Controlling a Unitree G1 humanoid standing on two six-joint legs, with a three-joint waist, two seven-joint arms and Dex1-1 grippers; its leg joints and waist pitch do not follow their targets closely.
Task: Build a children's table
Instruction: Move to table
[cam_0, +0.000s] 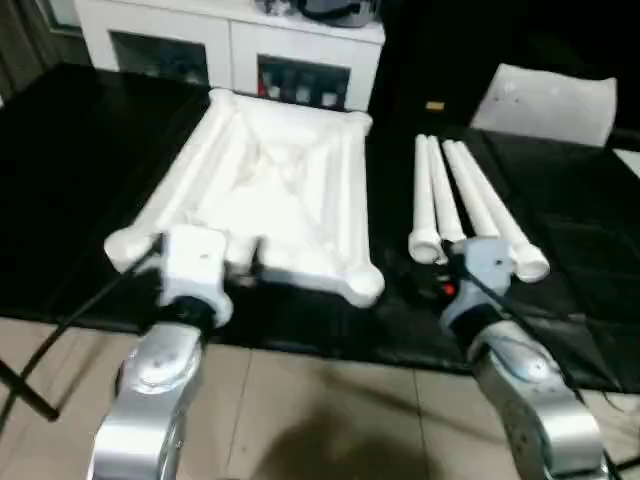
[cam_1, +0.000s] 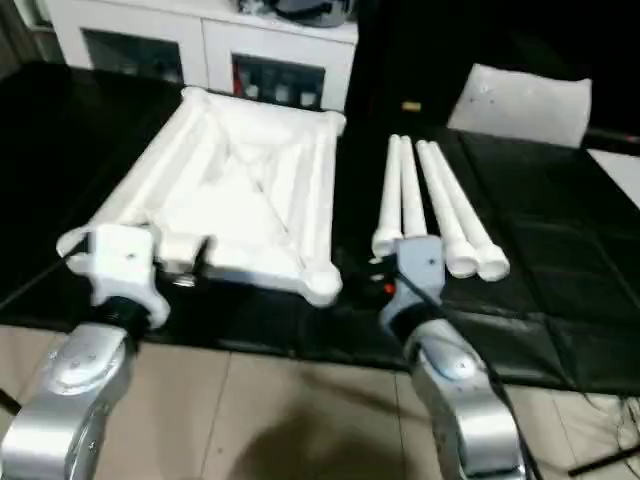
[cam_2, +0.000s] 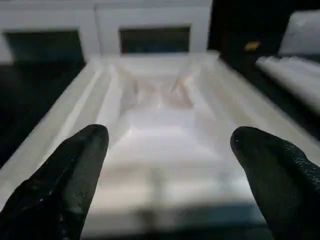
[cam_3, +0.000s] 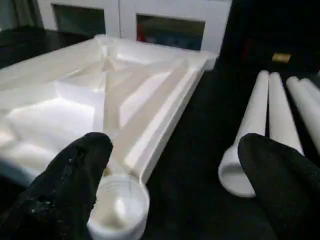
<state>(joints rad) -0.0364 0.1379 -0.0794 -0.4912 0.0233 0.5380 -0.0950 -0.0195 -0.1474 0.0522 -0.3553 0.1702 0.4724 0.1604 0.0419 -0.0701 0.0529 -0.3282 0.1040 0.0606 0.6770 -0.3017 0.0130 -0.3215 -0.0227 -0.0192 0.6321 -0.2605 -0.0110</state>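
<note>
- Two grippers hang over the near edge of the black mat, both with their black fingers spread wide and nothing between them: the left gripper (cam_2: 165, 165) points along the upturned table top, the right gripper (cam_3: 175, 170) at the gap between the top and the legs.
- The table top (cam_0: 270, 190) lies upside down on the mat, on the robot's left; it is square, all white plastic, with raised rims, X-shaped ribs crossing its middle and round sockets at the corners.
- One corner socket (cam_3: 120, 210) sits just beside the right gripper's finger (cam_3: 65, 185), a short open cylinder.
- Four legs (cam_0: 460, 205) lie side by side to the right of the top, apart from it; they are long, round and tapered, their wider hollow ends toward the robot.
- The black mat (cam_0: 90, 140) looks quilted, with stitched squares, and ends at a pale tiled floor (cam_0: 330, 400).
- Beyond the top stands a white cabinet (cam_0: 230, 45) with glass doors.
- A flat white panel (cam_0: 550, 100) rests at the far right, well apart from the legs.
- The silver forearms rise from the bottom of the head views, the left one's white wrist housing partly covering the near edge of the top.
</note>
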